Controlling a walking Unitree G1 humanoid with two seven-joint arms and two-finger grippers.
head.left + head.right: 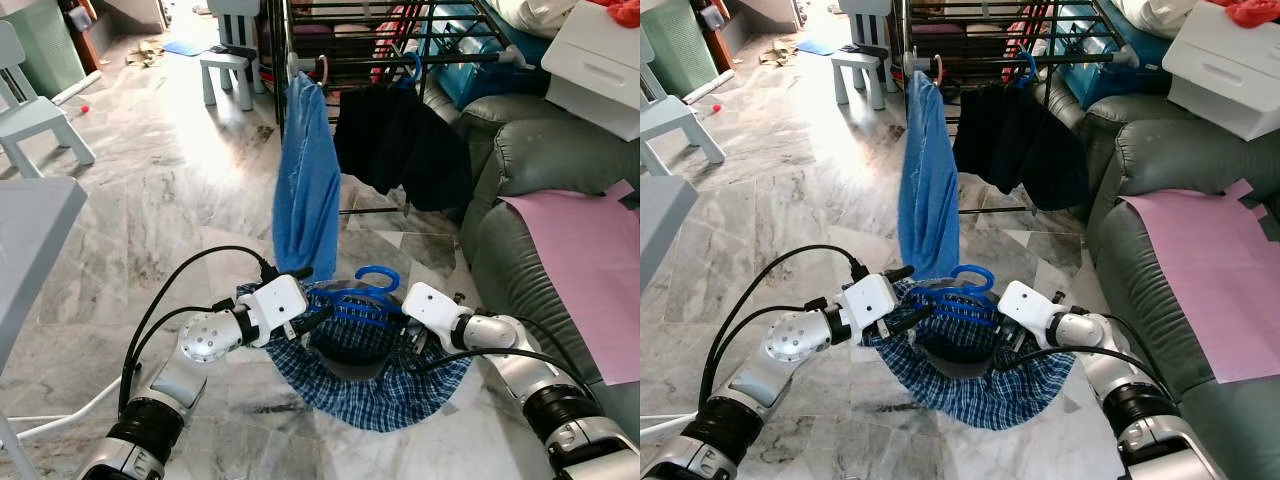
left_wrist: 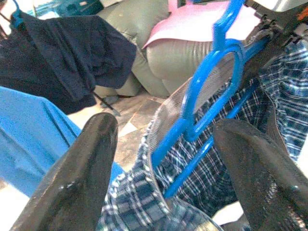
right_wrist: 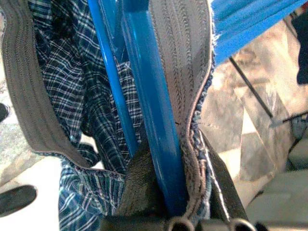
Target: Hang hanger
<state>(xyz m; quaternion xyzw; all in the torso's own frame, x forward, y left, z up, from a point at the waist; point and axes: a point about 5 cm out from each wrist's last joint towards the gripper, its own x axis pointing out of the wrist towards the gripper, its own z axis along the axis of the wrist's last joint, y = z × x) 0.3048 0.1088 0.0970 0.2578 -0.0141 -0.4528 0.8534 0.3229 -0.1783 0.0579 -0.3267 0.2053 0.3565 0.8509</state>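
- Right now the right gripper (image 3: 180,202) is clamped on the blue hanger (image 1: 362,300) and the waistband of the checked shorts (image 1: 375,385), keeping them together.
- The left gripper (image 2: 168,159), fingers apart, is open at the other end.
- Only the right holds it low, short of the drying rack (image 1: 400,40), so hanging remains.

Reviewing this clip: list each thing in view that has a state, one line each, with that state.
Blue hanger: off the rack, held by the right hand only, checked shorts on it.
Checked shorts: waistband stretched over the hanger.
Left hand: open, fingers either side of the hanger.
Right hand: shut on hanger and waistband.
Blue garment: hanging on the rack.
Dark garment: hanging on the rack.
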